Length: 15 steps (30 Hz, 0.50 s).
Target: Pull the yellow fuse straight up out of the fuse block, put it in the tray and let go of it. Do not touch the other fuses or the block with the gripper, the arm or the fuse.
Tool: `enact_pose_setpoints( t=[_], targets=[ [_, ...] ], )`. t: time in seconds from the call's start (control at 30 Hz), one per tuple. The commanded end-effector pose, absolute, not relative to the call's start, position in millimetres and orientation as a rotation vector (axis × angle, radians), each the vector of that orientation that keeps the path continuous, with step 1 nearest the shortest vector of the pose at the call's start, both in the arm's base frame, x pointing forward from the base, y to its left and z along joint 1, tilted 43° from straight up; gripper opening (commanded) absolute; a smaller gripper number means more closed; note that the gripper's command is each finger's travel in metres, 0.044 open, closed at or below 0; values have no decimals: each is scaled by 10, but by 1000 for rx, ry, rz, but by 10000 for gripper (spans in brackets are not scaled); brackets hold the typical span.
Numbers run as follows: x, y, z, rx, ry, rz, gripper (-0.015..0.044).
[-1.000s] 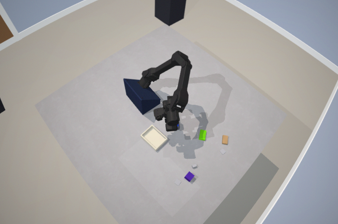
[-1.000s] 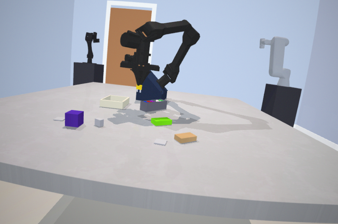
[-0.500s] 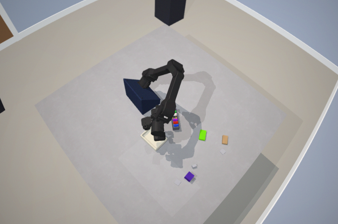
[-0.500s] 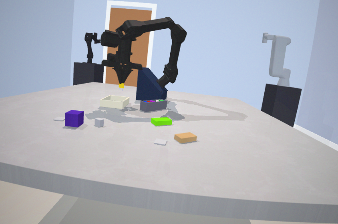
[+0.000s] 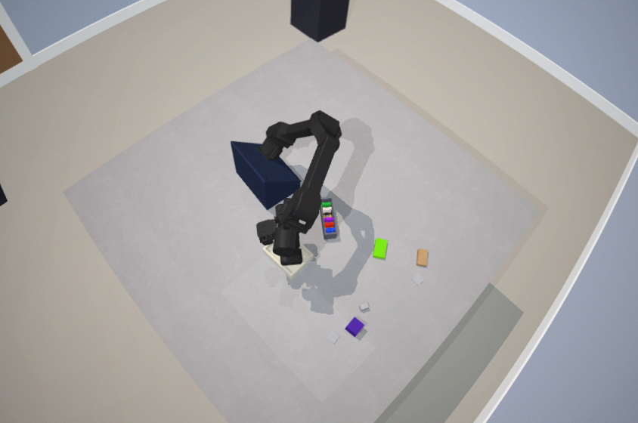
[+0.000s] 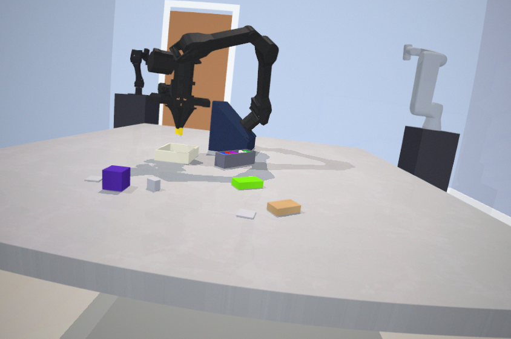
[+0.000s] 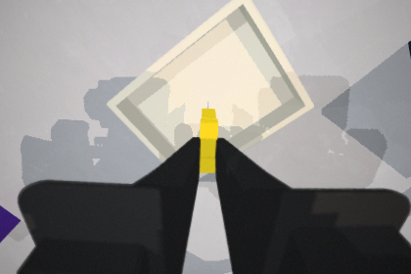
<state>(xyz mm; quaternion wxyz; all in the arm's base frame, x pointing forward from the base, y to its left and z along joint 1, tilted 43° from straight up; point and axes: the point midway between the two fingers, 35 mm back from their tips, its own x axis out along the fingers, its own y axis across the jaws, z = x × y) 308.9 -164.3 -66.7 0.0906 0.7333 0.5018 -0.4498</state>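
My gripper (image 6: 178,126) (image 7: 207,145) is shut on the yellow fuse (image 6: 178,131) (image 7: 208,130), whose prongs point down. The fuse hangs in the air above the cream tray (image 5: 274,259) (image 6: 176,157) (image 7: 176,51), with a gap between its prongs and the tray. In the top view the arm hides the fuse and part of the tray. The grey fuse block (image 5: 330,236) (image 6: 235,159) stands beside the tray, with blue, red, purple, white and green fuses in it. The gripper is away from the block.
A dark blue wedge (image 5: 256,165) (image 6: 224,131) stands behind the tray and block, near the arm's base. A lime green block (image 5: 380,248) (image 6: 247,183), an orange block (image 5: 422,257) (image 6: 283,207), a purple cube (image 5: 354,326) (image 6: 115,178) and a small grey cube (image 5: 364,307) (image 6: 153,184) lie farther off.
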Motion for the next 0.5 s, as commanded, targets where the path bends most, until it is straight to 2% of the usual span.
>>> enact_pose_setpoints(
  t=[0.0, 0.47],
  targets=[
    [3080, -1575, -749, 2182, 1506, -1346, 0],
    [3096, -1421, -914, 2183, 1507, -1345, 0]
  ],
)
